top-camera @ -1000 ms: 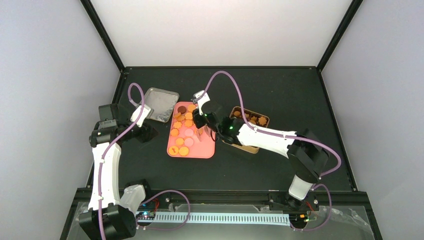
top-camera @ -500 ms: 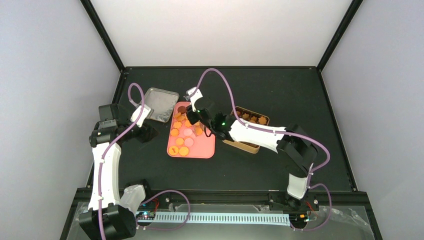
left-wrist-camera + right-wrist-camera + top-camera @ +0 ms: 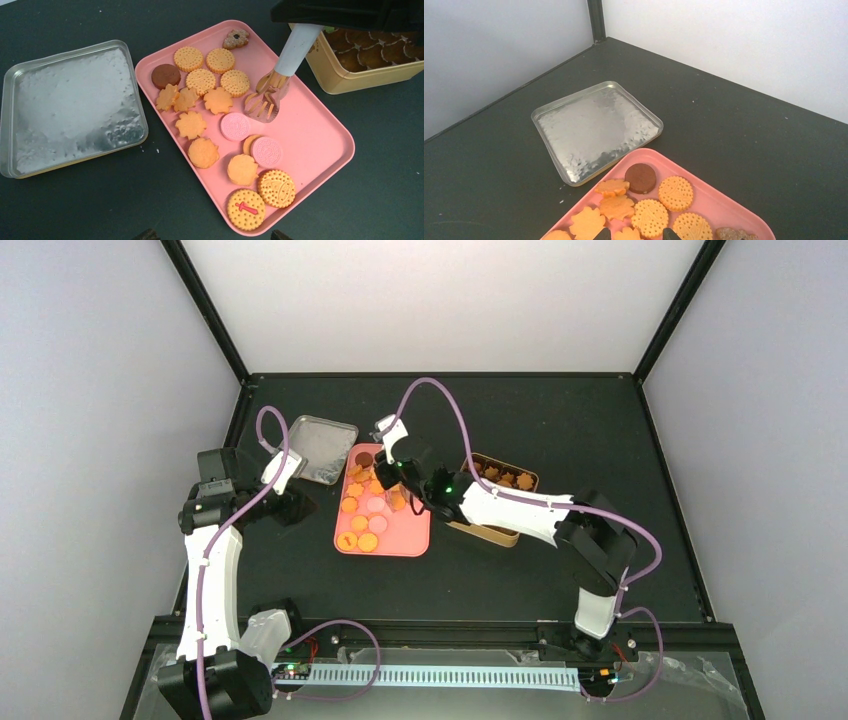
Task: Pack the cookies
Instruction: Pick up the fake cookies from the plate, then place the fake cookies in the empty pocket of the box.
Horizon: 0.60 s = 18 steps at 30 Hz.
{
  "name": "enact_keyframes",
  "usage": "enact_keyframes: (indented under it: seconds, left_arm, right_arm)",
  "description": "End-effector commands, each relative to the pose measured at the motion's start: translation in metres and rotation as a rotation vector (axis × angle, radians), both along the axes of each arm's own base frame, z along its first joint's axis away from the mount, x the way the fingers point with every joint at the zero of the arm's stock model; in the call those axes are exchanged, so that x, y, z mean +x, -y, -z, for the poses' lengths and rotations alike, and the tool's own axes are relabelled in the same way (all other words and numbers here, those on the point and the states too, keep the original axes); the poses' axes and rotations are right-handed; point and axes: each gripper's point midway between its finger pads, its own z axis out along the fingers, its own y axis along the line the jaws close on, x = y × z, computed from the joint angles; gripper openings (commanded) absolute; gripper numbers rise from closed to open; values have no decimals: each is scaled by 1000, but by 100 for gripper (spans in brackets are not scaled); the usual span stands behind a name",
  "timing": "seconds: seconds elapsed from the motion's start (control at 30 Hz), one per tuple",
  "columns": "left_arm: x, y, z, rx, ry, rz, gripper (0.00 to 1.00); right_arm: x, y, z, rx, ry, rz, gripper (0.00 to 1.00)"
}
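Black table (image 3: 560, 430) walled in by pale panels, black posts rising at the far corners. Near the table's middle, a little toward the left edge: pink tray (image 3: 320, 135), long sides running near to far. Spread flat in one layer over its left part and near end: the cookies (image 3: 201, 80). Mostly orange, some round with ridged rims, some flower-shaped. One dark brown round (image 3: 166, 75) at the far left, two pink ones (image 3: 235, 126) around the middle, one brownish flower with a dark centre (image 3: 236, 37) by the far corner, one red-marked biscuit (image 3: 245, 209) at the near end.

Just beside the tray's far-left corner, toward the table's far-left corner: shallow silver lid (image 3: 70, 105), hollow side up. Just beside the tray's far-right side: gold tin (image 3: 350, 75) lined with brown cups (image 3: 372, 52), with a few more orange biscuits (image 3: 507, 480) lying in its far end.

Right gripper (image 3: 266, 102) reaching in from the right edge of the table, pointed down at the tray floor just right of a round orange cookie (image 3: 235, 82). Fingertips drawn close with a narrow gap between; impossible to tell whether anything is pinched there. Left gripper (image 3: 212, 235) hovering over the table off the tray's left side, jaws spread wide, holding nothing.
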Motion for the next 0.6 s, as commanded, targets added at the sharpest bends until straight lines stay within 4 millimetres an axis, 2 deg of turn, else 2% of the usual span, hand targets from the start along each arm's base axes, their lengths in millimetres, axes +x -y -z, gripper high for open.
enact_keyframes:
  seconds: [0.0, 0.17, 0.27, 0.33, 0.43, 0.57]
  left_arm:
    - [-2, -1, -9, 13, 28, 5, 60]
    - [-2, 0, -8, 9, 26, 8, 60]
    - [-1, 0, -10, 6, 31, 9, 60]
    - [-1, 1, -11, 0, 35, 12, 60]
    - [-1, 2, -12, -7, 39, 20, 60]
    - [-1, 3, -11, -11, 39, 23, 60]
  right_arm:
    - [-6, 15, -30, 42, 39, 35, 13]
    - [-11, 49, -76, 85, 88, 98, 12]
    - [-12, 86, -92, 93, 97, 176, 12]
    - [-14, 116, -95, 95, 92, 240, 12]
    - [-21, 171, -103, 113, 95, 345, 12]
    - [-32, 238, -99, 131, 92, 474, 12]
